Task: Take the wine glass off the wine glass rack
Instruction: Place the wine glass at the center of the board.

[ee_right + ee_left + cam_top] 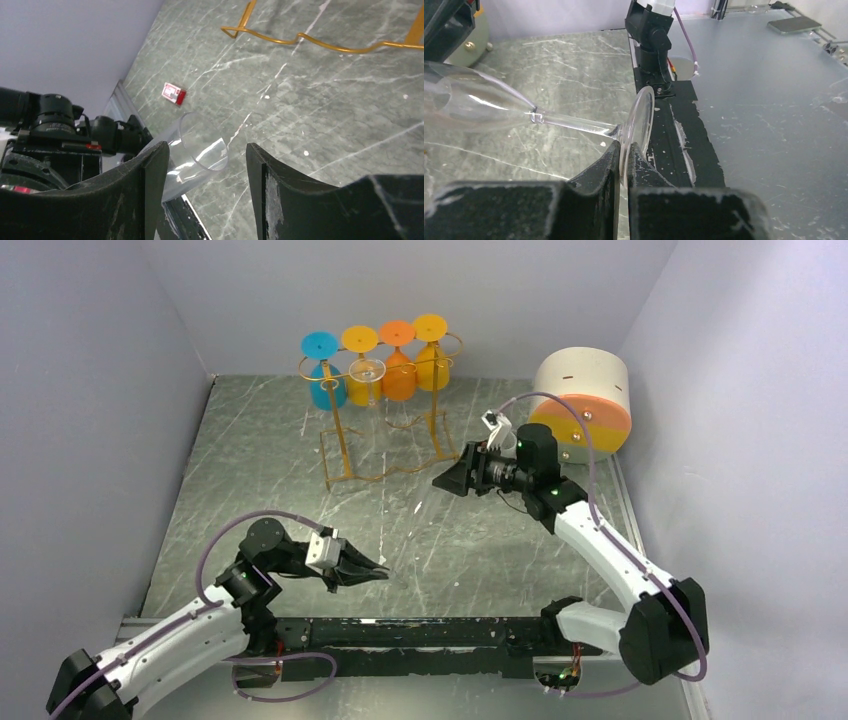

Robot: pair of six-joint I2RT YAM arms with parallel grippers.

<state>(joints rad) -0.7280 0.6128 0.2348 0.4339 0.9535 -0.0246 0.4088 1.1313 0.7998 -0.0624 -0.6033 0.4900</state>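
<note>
Left tool (623,156) pinches only the foot of the wine glass (540,118), bowl sticking out beyond it; that leverage could twist it loose. Right tool (205,149) stands open at the bowl, empty.

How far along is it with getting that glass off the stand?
Done: a clear wine glass is off the wine glass rack. In hand: the left fingers pinch its round foot, holding it sideways over the table. Left: probably passing it to the right hand; the right fingers are open and empty. Coloured glasses hang on the rack.
</note>
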